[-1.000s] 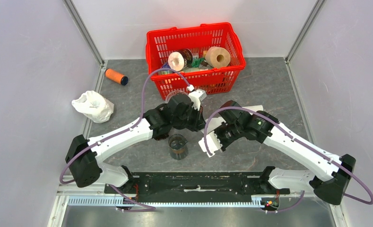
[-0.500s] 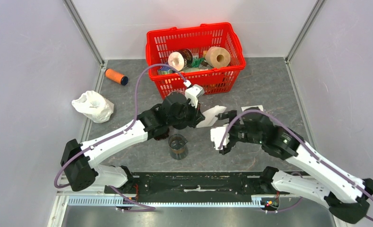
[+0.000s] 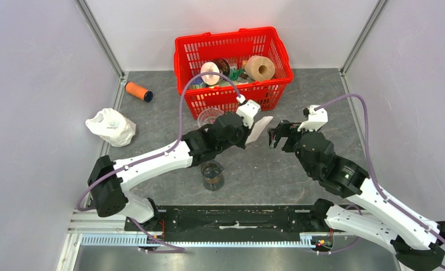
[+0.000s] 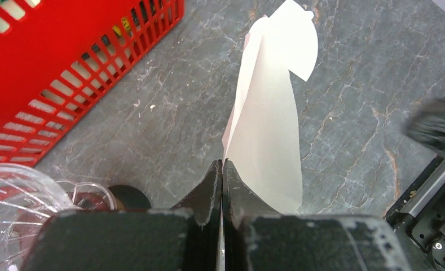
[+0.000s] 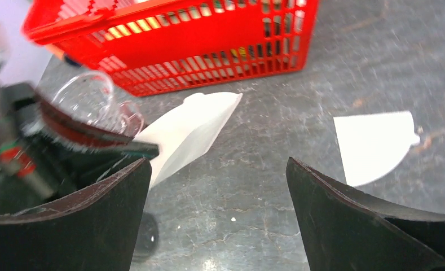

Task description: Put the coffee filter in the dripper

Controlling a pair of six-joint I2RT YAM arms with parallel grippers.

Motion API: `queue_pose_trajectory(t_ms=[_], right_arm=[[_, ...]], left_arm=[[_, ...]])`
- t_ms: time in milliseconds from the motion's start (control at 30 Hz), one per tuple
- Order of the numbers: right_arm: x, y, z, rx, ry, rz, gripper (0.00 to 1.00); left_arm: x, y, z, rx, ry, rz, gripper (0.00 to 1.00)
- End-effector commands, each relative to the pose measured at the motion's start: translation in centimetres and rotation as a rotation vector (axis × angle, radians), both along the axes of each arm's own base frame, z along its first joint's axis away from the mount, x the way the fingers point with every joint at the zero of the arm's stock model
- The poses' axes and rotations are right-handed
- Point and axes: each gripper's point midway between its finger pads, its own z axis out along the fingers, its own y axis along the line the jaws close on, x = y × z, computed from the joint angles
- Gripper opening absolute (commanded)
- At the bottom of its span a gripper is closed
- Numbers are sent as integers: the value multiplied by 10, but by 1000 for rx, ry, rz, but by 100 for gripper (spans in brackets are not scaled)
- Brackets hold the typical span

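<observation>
My left gripper is shut on the lower edge of a white paper coffee filter. The filter hangs above the grey table, right of the clear plastic dripper. My right gripper stands open and empty just right of the held filter, a little apart from it. A second white filter lies flat on the table to the right.
A red basket holding rolls stands at the back. A glass carafe stands near the front, below the left arm. An orange spool and a white plastic bag lie at the left.
The right gripper has opened and swung from the front middle back to the right. The left gripper has carried the filter a little up and toward the back.
</observation>
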Motion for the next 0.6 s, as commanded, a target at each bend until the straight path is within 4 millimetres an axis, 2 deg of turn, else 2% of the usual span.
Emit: queue_pose_trajectory(t_ms=[0,167,333,567], right_arm=[[10,-24,1,185,47,-269,97],[21,-11,-12,143,97,-287,97],[28,2,-33,127,176,-295,96],[44,9,-61,214,262,-309,92]], left_arm=[[6,-16,32,10,-148,10,2],[0,-23,34,11,-162,6,2],[-1,-21,40,-11,-166,26,2],[-7,-23,46,-78,-144,16,2]])
